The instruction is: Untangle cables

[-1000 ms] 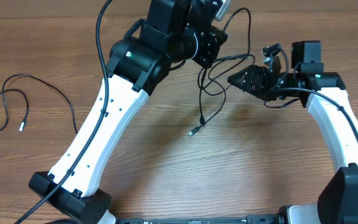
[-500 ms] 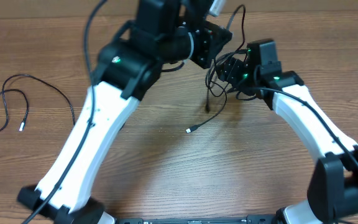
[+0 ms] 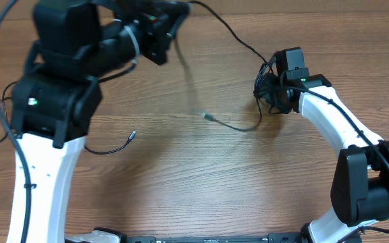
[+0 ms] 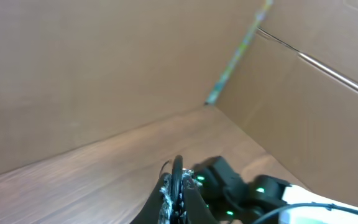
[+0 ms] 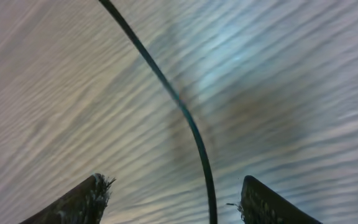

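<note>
Above the worktop (image 3: 201,182), the left fingers (image 4: 182,208) pinch shut on a black cable (image 3: 238,41); the right fingers (image 5: 82,202) stand apart, with cable running between them.

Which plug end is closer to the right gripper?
The middle plug end, whose cable curves to the right gripper; the other plug end lies farther left, beside the left arm.

**No legible text**

I can read no text, label, brand or number in any of my three views. The left arm (image 3: 46,155) and right arm (image 3: 329,125) show me no marking I can make out, and both wrist views are blurred.
</note>
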You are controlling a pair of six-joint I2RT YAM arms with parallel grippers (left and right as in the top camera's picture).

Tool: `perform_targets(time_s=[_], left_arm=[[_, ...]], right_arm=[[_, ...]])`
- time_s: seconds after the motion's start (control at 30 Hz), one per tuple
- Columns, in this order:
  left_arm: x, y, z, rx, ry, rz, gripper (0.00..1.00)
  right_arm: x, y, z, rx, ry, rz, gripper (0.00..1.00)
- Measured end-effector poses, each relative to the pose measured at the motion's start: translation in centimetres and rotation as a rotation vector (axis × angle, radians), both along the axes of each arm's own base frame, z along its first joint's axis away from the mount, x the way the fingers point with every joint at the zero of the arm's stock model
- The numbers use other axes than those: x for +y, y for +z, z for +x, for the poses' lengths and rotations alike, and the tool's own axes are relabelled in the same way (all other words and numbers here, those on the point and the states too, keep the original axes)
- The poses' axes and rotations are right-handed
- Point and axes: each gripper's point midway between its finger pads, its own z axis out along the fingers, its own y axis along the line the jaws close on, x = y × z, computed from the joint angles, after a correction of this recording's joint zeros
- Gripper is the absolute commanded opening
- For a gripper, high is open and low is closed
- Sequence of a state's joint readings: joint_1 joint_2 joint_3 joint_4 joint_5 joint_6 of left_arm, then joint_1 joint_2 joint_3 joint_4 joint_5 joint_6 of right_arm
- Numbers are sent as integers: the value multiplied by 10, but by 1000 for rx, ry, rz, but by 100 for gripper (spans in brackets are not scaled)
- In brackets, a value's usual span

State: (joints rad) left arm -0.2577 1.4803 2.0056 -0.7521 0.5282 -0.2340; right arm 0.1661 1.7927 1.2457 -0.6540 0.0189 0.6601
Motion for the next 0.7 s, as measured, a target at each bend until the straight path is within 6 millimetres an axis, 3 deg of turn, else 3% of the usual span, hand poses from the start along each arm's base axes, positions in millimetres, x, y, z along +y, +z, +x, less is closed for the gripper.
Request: perform_targets(time_s=[0.2,0.4,0.53,0.7], left_arm=[[48,6,9,-2,120,-9,4],[102,25,2,-37,277,-36,4],[116,24,-1,-15,323,-50,4],[116,19,-1,7,326,-52,4]], right_arm=[[-25,-6,-13,62,8,-81,77],[-74,-10,-24,124,-90,-106,80],[-93,-12,-28,141,-120,-84,80],[-93,-12,-29,145,-88,-60,84]])
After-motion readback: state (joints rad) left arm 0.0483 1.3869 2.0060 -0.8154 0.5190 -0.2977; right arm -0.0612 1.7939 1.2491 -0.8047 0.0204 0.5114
